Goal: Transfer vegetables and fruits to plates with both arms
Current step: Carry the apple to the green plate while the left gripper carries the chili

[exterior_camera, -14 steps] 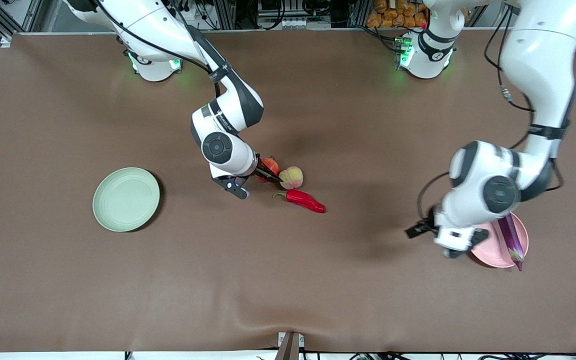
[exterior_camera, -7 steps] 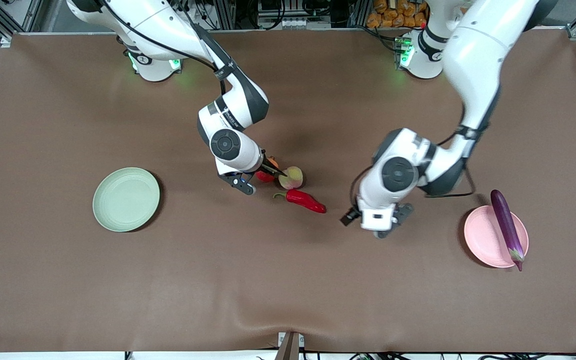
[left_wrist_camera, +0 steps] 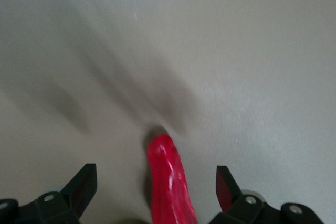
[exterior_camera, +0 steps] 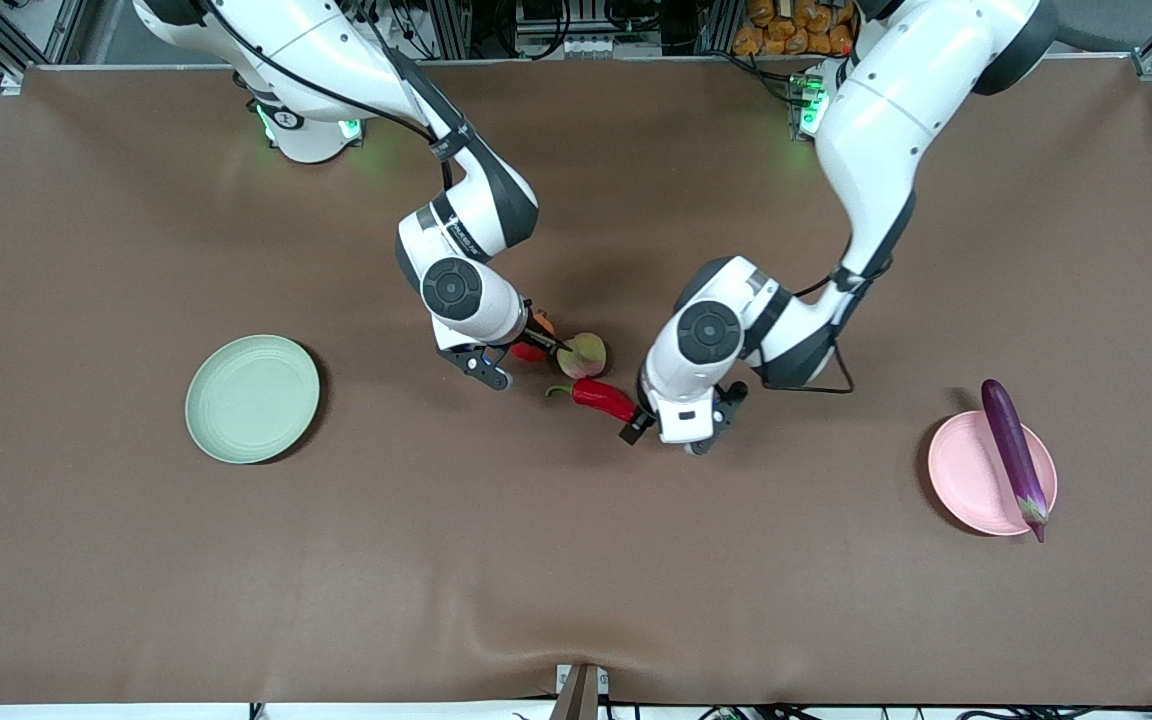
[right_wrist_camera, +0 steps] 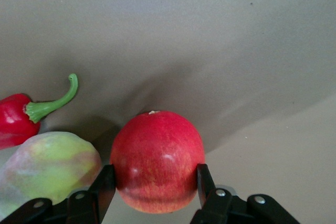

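Observation:
My right gripper (exterior_camera: 536,346) is shut on the red pomegranate (exterior_camera: 526,351); in the right wrist view its fingers (right_wrist_camera: 106,182) press both sides of the fruit (right_wrist_camera: 157,156). The peach (exterior_camera: 583,355) lies beside it and also shows in the right wrist view (right_wrist_camera: 50,166). The red chili (exterior_camera: 601,397) lies a little nearer to the front camera. My left gripper (exterior_camera: 641,425) hangs open over the chili's pointed end (left_wrist_camera: 168,182), one finger on each side, apart from it. The purple eggplant (exterior_camera: 1011,450) lies across the pink plate (exterior_camera: 971,470). The green plate (exterior_camera: 252,398) is bare.
The brown table cloth (exterior_camera: 576,560) lies smooth near its front edge. The green plate is toward the right arm's end and the pink plate toward the left arm's end. The two arms' hands are close together over the middle.
My left arm swung from over the pink plate to the chili, uncovering the eggplant on the plate. My right gripper shifted slightly at the pomegranate, then stayed still.

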Action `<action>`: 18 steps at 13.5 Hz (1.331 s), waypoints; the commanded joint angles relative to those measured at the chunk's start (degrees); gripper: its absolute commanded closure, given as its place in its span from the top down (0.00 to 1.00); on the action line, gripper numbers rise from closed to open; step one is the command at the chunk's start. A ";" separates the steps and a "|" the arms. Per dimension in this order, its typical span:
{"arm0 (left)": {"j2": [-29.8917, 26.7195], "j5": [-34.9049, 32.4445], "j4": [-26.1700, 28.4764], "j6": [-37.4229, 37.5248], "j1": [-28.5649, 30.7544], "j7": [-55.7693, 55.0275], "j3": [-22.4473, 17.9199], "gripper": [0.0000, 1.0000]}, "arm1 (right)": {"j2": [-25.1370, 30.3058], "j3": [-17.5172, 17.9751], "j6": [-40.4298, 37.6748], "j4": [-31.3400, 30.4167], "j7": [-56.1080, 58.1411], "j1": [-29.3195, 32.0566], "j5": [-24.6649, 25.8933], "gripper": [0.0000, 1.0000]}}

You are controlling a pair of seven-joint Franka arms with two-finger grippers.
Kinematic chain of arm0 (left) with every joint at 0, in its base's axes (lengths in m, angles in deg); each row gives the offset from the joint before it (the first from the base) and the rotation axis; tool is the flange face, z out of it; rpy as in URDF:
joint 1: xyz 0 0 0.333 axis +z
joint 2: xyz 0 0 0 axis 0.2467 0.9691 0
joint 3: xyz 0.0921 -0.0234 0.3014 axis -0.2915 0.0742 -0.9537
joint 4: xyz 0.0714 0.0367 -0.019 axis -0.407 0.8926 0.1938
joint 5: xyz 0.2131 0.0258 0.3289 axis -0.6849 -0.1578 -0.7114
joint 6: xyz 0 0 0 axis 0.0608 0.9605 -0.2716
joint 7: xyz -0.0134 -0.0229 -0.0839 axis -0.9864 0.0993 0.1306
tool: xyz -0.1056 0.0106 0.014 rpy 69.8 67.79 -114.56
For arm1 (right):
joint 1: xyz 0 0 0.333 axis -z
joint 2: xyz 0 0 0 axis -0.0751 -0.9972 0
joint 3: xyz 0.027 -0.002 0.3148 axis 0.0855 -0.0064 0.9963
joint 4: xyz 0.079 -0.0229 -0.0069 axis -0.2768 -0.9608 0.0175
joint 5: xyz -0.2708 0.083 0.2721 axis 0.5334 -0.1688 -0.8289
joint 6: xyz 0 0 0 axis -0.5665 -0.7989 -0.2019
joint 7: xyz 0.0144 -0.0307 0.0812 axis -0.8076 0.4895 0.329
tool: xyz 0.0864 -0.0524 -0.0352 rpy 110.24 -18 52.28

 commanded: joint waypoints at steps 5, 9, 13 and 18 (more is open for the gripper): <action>3.46 -0.30 -1.47 -3.76 -5.09 -7.95 -0.65 1.00 | 1.51 -0.58 -17.00 11.09 9.03 7.83 0.22 0.00; 5.57 -0.65 -1.38 -7.89 -4.92 -7.87 -0.65 0.65 | 4.76 -1.11 -21.68 11.54 26.15 17.83 3.97 0.00; 4.87 -0.91 -1.65 -7.90 -3.95 -6.72 -0.73 0.00 | 4.16 -1.11 -22.74 11.19 41.36 27.86 15.68 0.00; -2.50 -0.48 -1.74 -1.06 5.52 2.04 -0.38 0.00 | 3.98 -1.11 -22.65 8.12 58.09 37.72 16.74 0.00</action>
